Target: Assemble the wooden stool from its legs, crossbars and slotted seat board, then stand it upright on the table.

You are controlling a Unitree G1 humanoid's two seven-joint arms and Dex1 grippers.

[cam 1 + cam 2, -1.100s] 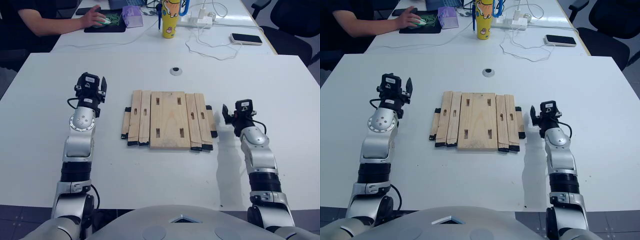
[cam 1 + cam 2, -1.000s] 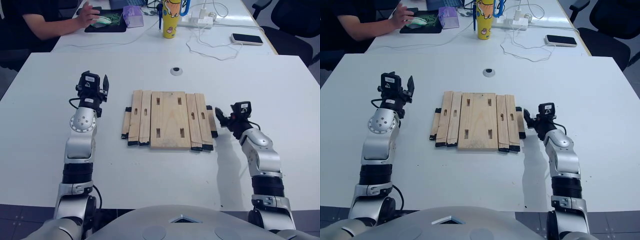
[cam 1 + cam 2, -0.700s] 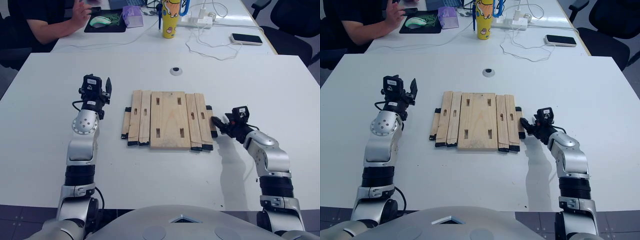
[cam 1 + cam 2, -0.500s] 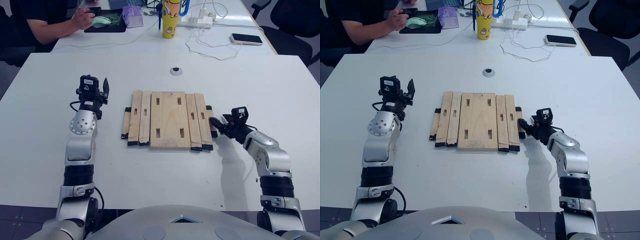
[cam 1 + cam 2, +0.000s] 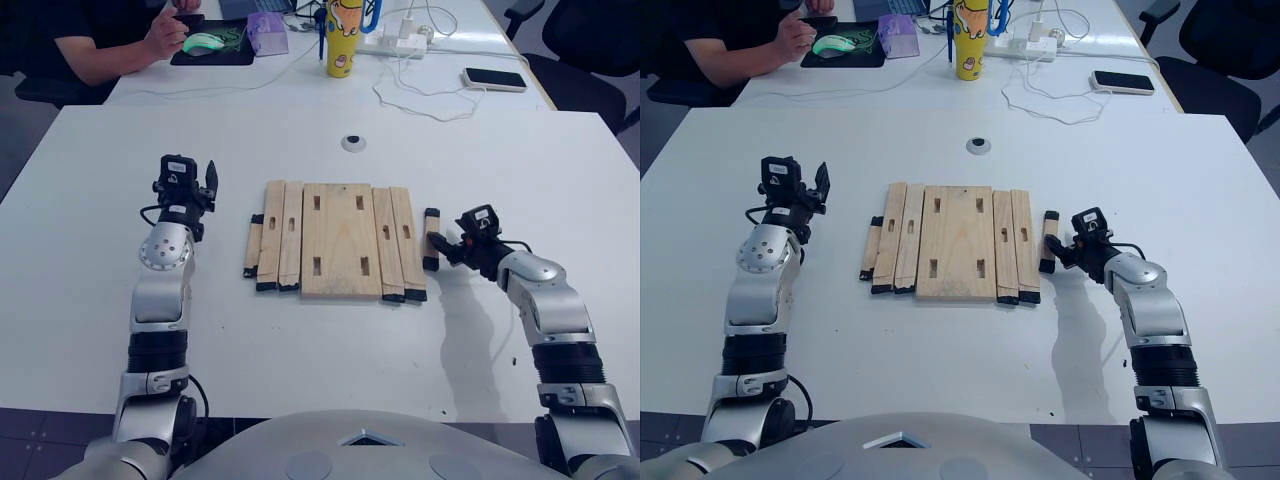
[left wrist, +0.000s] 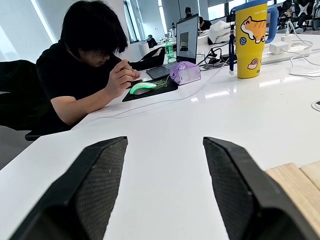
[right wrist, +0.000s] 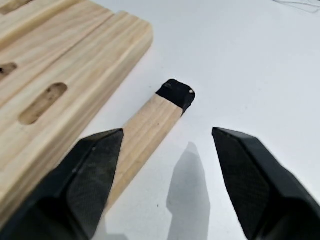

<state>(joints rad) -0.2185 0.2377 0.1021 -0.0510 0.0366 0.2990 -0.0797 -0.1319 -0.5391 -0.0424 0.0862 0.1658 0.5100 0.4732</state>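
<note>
White rectangular table (image 5: 560,170): all stool parts lie flat and unassembled at its middle.

Left gripper (image 5: 197,174): held over bare tabletop, well left of the parts. The wrist view shows the fingers (image 6: 90,190) spread wide with nothing between them.

Parts, in a row:
- short wooden crossbar with black tips (image 5: 250,245), at the far left
- pair of long pale wooden legs with slots (image 5: 290,230), touching it
- broad rectangular slotted wooden seat board (image 5: 337,238), centre
- second pair of slotted wooden legs (image 5: 385,238), against the board's right edge
- second black-tipped crossbar (image 5: 431,238), lying slightly apart from that pair

Right gripper (image 5: 443,247): low at this crossbar's right side. Fingers part open; one finger (image 7: 85,175) lies alongside the crossbar (image 7: 147,127), without clamping it.

Beyond the parts: small round grey disc (image 5: 352,143).
</note>
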